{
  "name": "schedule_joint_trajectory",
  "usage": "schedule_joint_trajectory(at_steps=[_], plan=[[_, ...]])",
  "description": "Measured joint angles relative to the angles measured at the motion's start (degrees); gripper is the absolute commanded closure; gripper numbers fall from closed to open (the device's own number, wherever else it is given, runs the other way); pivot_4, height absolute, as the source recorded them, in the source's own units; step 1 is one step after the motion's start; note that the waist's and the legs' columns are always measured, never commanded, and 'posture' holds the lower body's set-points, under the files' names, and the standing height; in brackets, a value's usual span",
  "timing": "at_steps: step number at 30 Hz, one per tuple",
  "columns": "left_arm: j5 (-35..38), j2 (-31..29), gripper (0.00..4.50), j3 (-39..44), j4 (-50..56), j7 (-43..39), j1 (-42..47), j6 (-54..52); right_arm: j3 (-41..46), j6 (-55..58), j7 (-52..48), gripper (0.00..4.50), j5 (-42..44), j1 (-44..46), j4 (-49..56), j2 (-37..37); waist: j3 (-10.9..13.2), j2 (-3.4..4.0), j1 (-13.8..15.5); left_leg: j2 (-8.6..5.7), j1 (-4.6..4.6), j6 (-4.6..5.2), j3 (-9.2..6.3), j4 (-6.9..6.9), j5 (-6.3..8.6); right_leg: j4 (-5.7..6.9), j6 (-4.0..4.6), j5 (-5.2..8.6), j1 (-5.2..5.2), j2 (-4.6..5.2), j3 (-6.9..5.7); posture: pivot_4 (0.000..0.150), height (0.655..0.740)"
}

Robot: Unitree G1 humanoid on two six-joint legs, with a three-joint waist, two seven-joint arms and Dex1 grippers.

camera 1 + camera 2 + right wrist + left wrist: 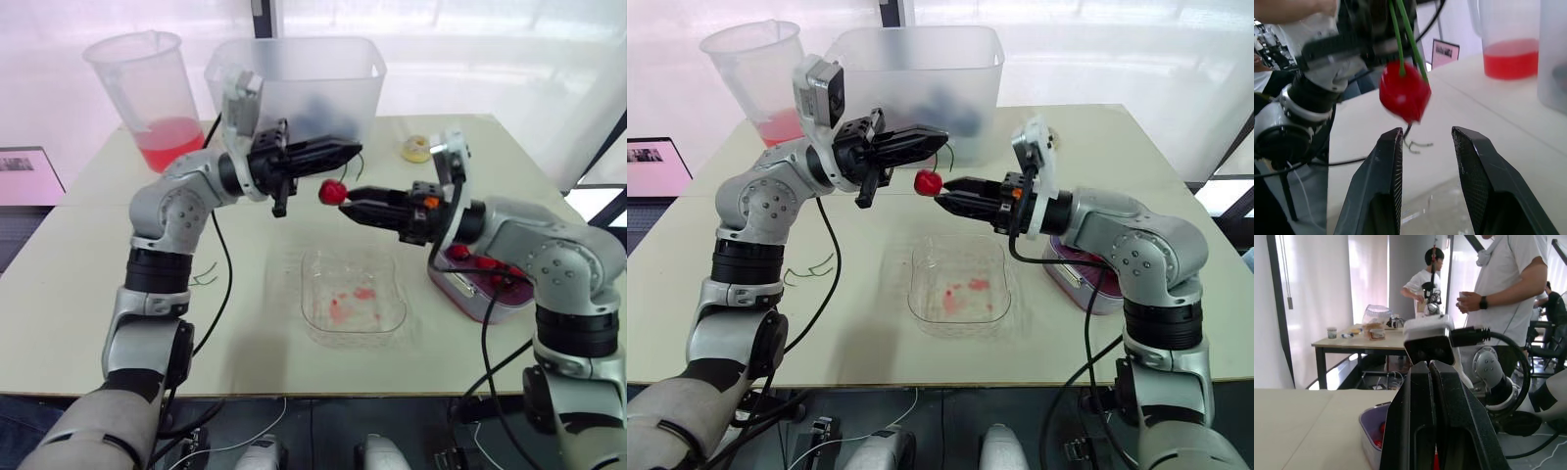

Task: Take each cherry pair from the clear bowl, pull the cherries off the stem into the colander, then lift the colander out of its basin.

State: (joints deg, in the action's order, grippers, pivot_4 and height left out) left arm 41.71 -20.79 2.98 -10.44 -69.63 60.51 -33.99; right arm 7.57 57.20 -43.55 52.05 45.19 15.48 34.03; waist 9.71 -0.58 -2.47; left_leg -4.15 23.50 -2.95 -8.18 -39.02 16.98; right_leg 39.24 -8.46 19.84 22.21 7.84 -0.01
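Left hand (343, 150): your fingers are pressed together on the green stems of the cherry pair (332, 192), of which only one cherry hangs in the air over the far edge of the clear bowl (306, 279).
Right hand (347, 209): fingers spread, holding nothing. The tips sit just right of and below the fruit, and you cannot tell whether they touch it.
Tabletop (78, 284): pale and matt.
- Clear bowl, near centre: red smears on its floor.
- Basin (470, 299), right: red cherries (458, 253) lie inside. The colander cannot be told apart from it.
- Pitcher (147, 88), far left: holds red liquid.
- Translucent tub (294, 83), far centre.
- Tape roll (416, 149), far right.
- Loose stems (204, 277), left.
Room: bright curtained windows. A second table (1352, 340) carries containers. A person in a white T-shirt (1508, 293) stands close by, and another person (1425, 284) stands further off.
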Motion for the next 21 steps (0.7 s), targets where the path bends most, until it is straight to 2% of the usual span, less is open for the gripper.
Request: schedule_joint_trajectory(at_steps=[3, 20, 21], plan=[[-0.01, 0.0, 4.5, 0.0, -0.08, -0.02, 0.0, 0.02, -0.54, -0.22, -0.17, 0.49, -0.18, 0.01, -0.25, 0.23, 0.0, 0.0, -0.05, 0.0, 0.0, 0.0, 0.01, 0.0, 0.0, 0.0, 0.0, 0.0, 0.01, 0.0, 0.0, 0.15, 0.74], [-0.01, 0.15, 4.5, 0.0, -0.1, -0.01, 0.0, 0.03, -3.01, -1.38, -1.24, 0.49, -0.16, -0.01, -1.29, -1.35, 0.0, 0.0, -0.12, 0.01, 0.0, 0.0, 0.0, 0.01, 0.0, 0.01, 0.0, 0.0, 0.02, -0.01, 0.0, 0.15, 0.74], [0.0, 0.24, 4.5, 0.0, -0.1, 0.01, 0.0, 0.03, -3.12, -1.38, -1.17, 0.75, -0.13, -0.01, -1.29, -1.49, 0.0, 0.0, -0.09, 0.0, 0.0, 0.0, 0.0, 0.01, 0.0, 0.01, 0.0, 0.0, 0.02, -0.01, 0.0, 0.15, 0.74]])
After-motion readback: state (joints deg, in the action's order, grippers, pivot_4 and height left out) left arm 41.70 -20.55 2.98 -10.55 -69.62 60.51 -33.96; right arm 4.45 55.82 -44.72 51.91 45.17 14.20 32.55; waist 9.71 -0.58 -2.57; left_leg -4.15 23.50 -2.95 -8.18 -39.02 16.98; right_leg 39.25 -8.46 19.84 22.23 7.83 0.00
